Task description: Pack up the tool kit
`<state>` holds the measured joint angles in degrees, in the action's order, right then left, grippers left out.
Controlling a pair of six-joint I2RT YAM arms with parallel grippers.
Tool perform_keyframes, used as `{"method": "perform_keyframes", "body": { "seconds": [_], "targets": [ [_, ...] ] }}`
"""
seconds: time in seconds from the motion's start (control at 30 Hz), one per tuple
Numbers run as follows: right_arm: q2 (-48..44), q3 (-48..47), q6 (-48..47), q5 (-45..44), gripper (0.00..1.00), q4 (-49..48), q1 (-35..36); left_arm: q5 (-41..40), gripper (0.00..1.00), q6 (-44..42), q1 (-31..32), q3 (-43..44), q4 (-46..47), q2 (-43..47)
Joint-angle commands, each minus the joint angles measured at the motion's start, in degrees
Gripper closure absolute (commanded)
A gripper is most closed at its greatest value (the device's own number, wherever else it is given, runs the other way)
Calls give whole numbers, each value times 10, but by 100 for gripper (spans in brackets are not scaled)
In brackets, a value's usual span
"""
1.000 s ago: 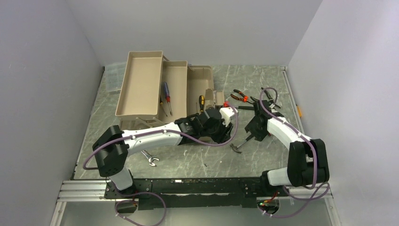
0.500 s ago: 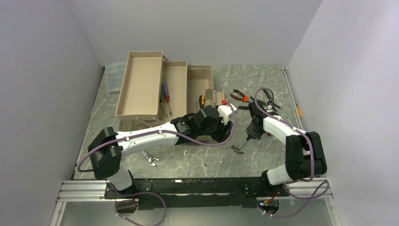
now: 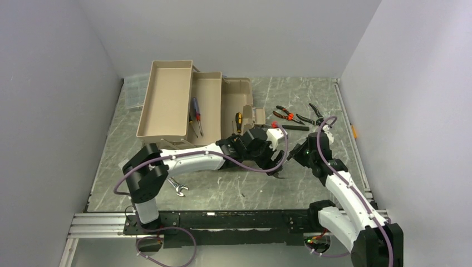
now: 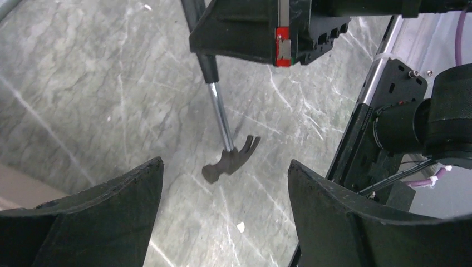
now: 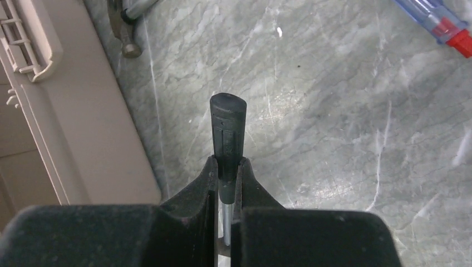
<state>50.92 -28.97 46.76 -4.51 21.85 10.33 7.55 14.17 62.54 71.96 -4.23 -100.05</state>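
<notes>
My right gripper [image 5: 225,169] is clamped on the black grip of a hammer [image 5: 227,125], its head angled down toward the table [image 3: 245,186]. My left gripper [image 4: 222,172] stands wide apart, empty, near that head. The toolbox [image 3: 167,100] sits open at the far left, trays folded out.

We find bare table [image 3: 239,192] at the front between the wrench [image 3: 178,187] and the right arm [image 3: 345,186], but the left arm [image 3: 189,157] lies across the toolbox's [image 3: 236,83] near side, the hammer [image 4: 228,161] in the right gripper [image 5: 225,167] hangs just ahead of the left gripper's [image 4: 222,172] wide jaws, and pliers [image 3: 285,114] litter the back right.
</notes>
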Motion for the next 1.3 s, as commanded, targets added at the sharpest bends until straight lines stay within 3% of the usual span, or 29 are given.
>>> {"method": "perform_keyframes", "body": {
  "seconds": [0.0,0.13,0.27,0.53,0.6,0.67,0.7,0.87,1.07,1.27],
  "targets": [
    [0,0,-6,39,100,-34,1,57,15,-17,-11,17,91,-44],
    [-2,-3,-2,42,100,-34,1,106,16,-9,-22,44,113,-86],
    [-19,-8,4,42,100,-26,1,128,24,1,-23,72,97,-113],
    [16,-36,12,16,99,20,0,99,25,27,-35,73,70,-130],
    [8,-33,19,3,81,23,0,76,25,20,-35,88,45,-136],
    [-1,-28,22,-4,49,14,-1,62,25,18,-35,84,43,-129],
    [0,-28,24,-4,43,12,-2,56,25,17,-35,77,43,-121],
    [70,-60,32,10,40,14,-7,19,26,-6,-26,27,59,-57],
    [171,-146,52,-38,38,76,-7,-62,24,-65,20,3,45,31],
    [247,-184,43,-21,37,62,1,-73,24,-71,28,4,9,104]
  ]
}}
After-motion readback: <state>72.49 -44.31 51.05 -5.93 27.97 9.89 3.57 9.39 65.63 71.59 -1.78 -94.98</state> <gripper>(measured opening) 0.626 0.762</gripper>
